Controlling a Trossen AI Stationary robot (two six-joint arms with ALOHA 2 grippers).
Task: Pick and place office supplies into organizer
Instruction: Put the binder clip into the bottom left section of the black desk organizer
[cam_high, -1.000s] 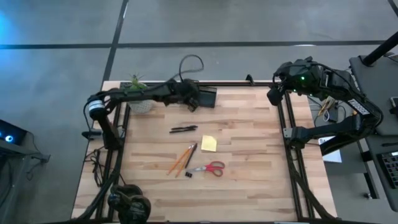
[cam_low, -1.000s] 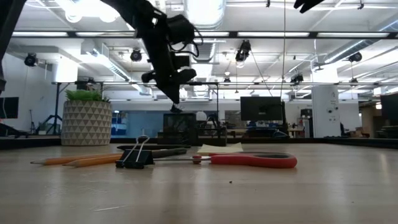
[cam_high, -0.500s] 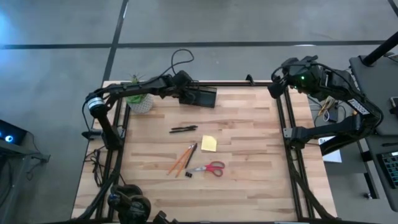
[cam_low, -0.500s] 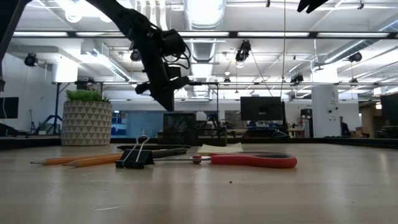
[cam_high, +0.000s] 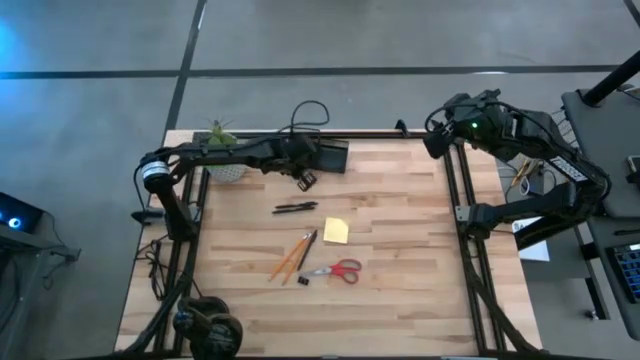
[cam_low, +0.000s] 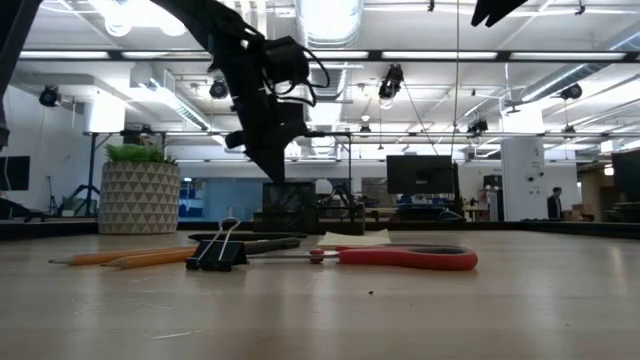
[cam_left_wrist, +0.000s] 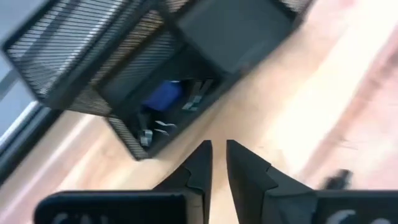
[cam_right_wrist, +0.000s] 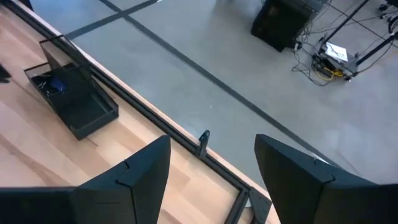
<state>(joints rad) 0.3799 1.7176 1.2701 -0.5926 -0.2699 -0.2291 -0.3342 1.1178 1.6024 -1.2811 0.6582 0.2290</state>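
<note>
High view: the left pincer (cam_high: 306, 180) hovers above the tabletop (cam_high: 400, 260), just beside the organizer (cam_high: 333, 157) at its 7 o'clock. In the left wrist view its fingers (cam_left_wrist: 198, 168) stand nearly together, with only a narrow gap and nothing between them. The organizer sits at the tabletop's 12 o'clock edge; the left wrist view shows a blue piece (cam_left_wrist: 163, 97) and a small clip (cam_left_wrist: 194, 102) inside one compartment.

The black pens (cam_high: 295, 208) lie at 6 o'clock of the organizer, apart from it. At the tabletop's centre is the yellow sticky-note pad (cam_high: 336, 231). The orange pencils (cam_high: 291, 257) lie at its 8 o'clock, the red-handled scissors (cam_high: 338, 269) at its 6 o'clock.

The right pincer (cam_right_wrist: 211, 163) waits off the tabletop's 1 o'clock corner, fingers wide apart, holding nothing.
</note>
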